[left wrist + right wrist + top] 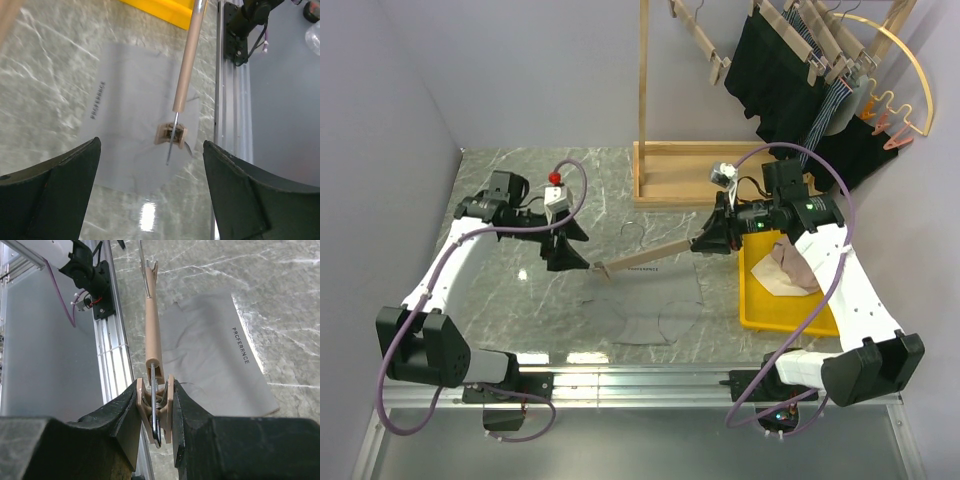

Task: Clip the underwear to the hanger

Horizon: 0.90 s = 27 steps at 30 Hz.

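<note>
Two pincers, one at each end of the hanger (645, 258). Right pincer (708, 243) clamped on the held clip (156, 407) and so gripping the hanger, one black finger (125, 415) pressed to each wooden cheek, spring and wire showing between. From there, pale bar reaching toward 8 o'clock in the top view, tilted, down to the free clip (603, 270). Left pincer (582, 262) gaping wide just at 9 o'clock of that free clip, gripping nothing; in its own camera, free clip seen between the two fingers (65, 185), touching neither.

Underwear (650, 318) flat on the marble table (520, 200) at 6 o'clock of the hanger, light grey, waistband lettering face up, partly beneath the bar. Yellow tray (760, 310) at 3 o'clock of the underwear, holding a beige-pink garment (788, 272). Wooden rack (643, 90) at 12 o'clock, black garments (770, 70) clipped up at 1 o'clock.
</note>
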Tool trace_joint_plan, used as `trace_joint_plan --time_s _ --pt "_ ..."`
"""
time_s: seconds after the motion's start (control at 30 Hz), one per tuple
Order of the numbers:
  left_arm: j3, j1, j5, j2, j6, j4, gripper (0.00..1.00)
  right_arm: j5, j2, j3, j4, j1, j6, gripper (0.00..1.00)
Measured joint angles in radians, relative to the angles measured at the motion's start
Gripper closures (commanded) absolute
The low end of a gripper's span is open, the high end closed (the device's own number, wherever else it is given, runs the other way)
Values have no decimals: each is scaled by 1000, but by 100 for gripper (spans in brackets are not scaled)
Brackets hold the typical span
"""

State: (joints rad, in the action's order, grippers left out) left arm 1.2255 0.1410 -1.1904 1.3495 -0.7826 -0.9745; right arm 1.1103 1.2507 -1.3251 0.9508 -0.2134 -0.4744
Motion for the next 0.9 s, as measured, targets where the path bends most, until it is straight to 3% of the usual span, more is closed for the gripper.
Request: trace_joint_plan --time_s 0.13,0.7,0.9 --pt "-85 3 12 -25 39 36 11 -3 3 -13 9 -20 -15 100" --pt "-169 117 10 -63 14 42 19 -15 1 -16 16 -51 -42 100" --pt "-196 129 17 -66 19 56 29 -15 0 -16 16 -53 -41 100"
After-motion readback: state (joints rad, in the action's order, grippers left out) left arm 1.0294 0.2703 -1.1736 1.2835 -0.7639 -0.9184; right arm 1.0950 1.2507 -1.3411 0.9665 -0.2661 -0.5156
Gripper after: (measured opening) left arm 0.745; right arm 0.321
